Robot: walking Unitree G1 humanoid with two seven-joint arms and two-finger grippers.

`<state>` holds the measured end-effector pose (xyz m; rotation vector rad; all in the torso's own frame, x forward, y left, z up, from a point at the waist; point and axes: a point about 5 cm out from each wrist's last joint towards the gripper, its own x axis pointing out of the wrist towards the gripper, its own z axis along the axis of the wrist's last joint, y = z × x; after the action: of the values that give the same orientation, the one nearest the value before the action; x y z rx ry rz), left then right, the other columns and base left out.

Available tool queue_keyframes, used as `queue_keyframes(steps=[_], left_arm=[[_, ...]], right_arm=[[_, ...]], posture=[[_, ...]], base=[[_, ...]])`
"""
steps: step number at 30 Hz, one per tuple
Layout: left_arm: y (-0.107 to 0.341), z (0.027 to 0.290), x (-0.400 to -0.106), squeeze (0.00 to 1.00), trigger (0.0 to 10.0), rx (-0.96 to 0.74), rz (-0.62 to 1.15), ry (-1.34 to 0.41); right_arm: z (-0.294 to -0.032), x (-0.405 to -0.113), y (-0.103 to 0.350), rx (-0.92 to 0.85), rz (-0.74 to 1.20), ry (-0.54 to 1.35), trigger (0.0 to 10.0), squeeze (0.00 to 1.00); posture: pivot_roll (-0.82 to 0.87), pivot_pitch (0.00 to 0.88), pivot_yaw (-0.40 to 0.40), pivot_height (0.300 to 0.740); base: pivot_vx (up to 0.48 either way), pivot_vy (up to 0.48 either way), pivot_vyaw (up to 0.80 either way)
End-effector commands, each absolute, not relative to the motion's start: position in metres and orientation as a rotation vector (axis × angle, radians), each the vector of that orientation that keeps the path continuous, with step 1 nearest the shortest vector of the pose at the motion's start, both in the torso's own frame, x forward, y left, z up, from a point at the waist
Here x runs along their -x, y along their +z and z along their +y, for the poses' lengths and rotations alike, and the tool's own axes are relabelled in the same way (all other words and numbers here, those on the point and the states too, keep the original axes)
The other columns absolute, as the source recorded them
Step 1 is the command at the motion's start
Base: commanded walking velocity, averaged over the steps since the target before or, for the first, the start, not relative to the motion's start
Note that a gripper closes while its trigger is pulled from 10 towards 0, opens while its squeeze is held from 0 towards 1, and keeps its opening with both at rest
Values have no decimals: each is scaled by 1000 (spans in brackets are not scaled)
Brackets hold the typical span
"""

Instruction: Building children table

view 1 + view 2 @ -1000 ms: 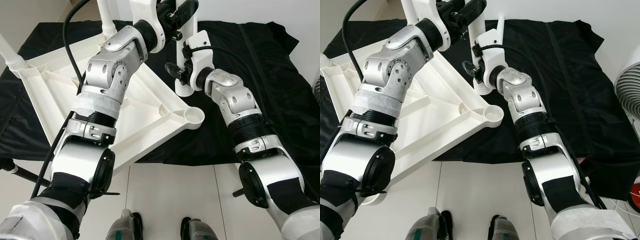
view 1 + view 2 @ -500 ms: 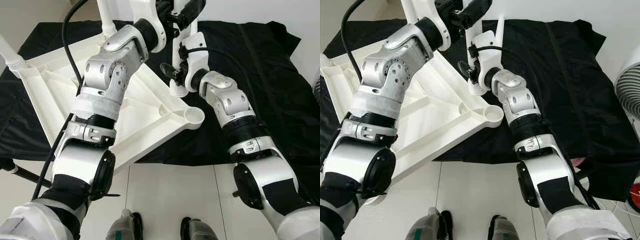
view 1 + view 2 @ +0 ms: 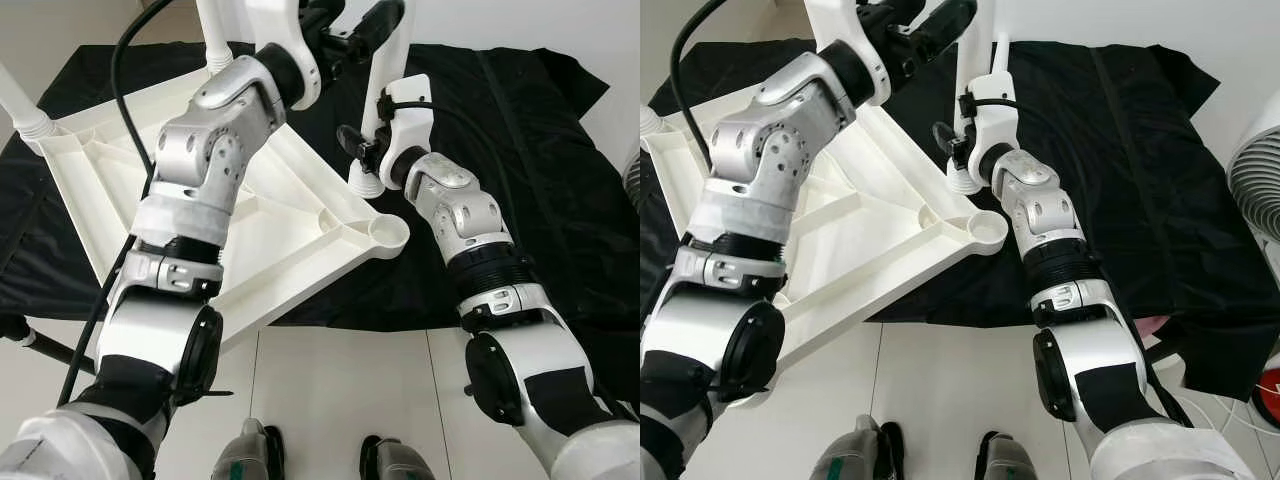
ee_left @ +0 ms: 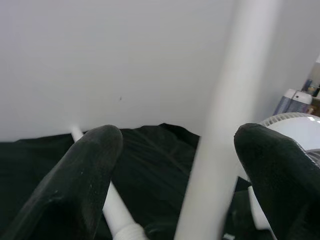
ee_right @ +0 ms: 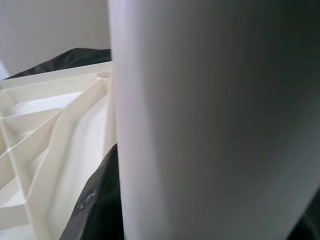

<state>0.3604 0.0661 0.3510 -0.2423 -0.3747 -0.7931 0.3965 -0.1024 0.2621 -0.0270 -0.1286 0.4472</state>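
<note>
While our right hand (image 3: 975, 75) clamps upright leg (image 3: 378, 100), left hand (image 4: 180, 165) gapes around it; tabletop (image 3: 270, 215) upturned on black cloth (image 3: 520, 130), fan (image 3: 1255, 150) beside.

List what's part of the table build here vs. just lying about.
Job:
- upside-down white tabletop
- empty corner socket
- loose white leg, with the right gripper and left gripper at it
- legs already fitted

Lying about:
- black cloth
- white fan
- spare pole on the cloth
</note>
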Motion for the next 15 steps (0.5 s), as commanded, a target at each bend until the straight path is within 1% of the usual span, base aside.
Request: queue_keyframes(steps=[1, 2, 5, 6, 12, 14, 15], left_arm=[[350, 73, -360, 0, 10000, 246, -373, -775], [346, 77, -360, 0, 10000, 260, -364, -752], [346, 77, -360, 0, 10000, 260, -364, -752], [336, 89, -362, 0, 10000, 295, -348, -696], [330, 98, -363, 0, 10000, 291, -340, -661], [319, 107, -364, 0, 10000, 299, -309, -607], [319, 107, -364, 0, 10000, 299, -309, -607]], right_arm=[[-106, -395, 262, -9, -149, 421, 10000, 0], [-109, -395, 261, -24, -151, 405, 10000, 0], [-109, -395, 261, -24, -151, 405, 10000, 0], [-115, -393, 257, -46, -158, 370, 10000, 0], [-120, -392, 255, -55, -164, 345, 10000, 0], [-125, -392, 254, -60, -177, 321, 10000, 0], [-125, -392, 254, -60, -177, 321, 10000, 0]], posture=[[-36, 91, 30, 740], [-37, 89, 32, 740], [-37, 89, 32, 740], [-37, 84, 32, 740], [-32, 81, 33, 740], [-33, 76, 41, 740], [-33, 76, 41, 740]], base=[[0, 0, 0], [0, 0, 0], [0, 0, 0], [0, 0, 0], [0, 0, 0], [0, 0, 0], [0, 0, 0]])
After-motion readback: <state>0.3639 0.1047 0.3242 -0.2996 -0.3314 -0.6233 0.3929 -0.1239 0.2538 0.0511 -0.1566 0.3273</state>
